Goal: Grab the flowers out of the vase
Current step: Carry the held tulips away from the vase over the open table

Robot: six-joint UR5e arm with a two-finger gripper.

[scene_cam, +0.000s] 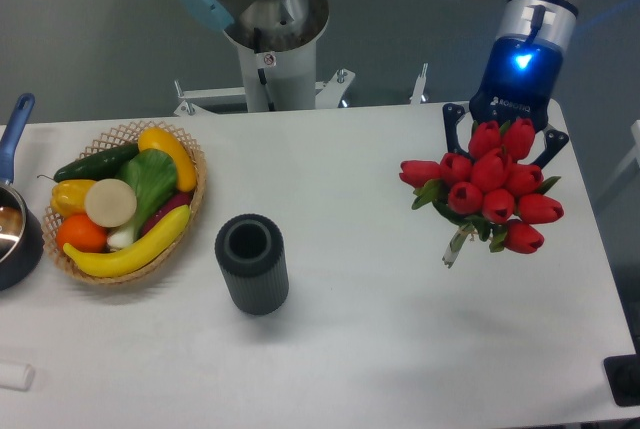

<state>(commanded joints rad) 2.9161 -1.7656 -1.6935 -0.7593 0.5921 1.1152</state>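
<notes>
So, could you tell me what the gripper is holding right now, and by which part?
The gripper holds the bunch of red tulips clear of the table; the blooms hide the exact grip point, and the stems hang free below.

- Silver-grey arm base column (268,44) with a pale blue joint cap (204,1) and a small red-and-white sticker (266,58).
- Wrist (532,24): silver ring above a glowing blue light band (521,59).
- Black fingers (452,129) below the light band.

1. No text could be read anywhere.
2. A small white sticker (268,59) with a red mark sat on the arm's base column (268,69); its print was too small to make out.
</notes>
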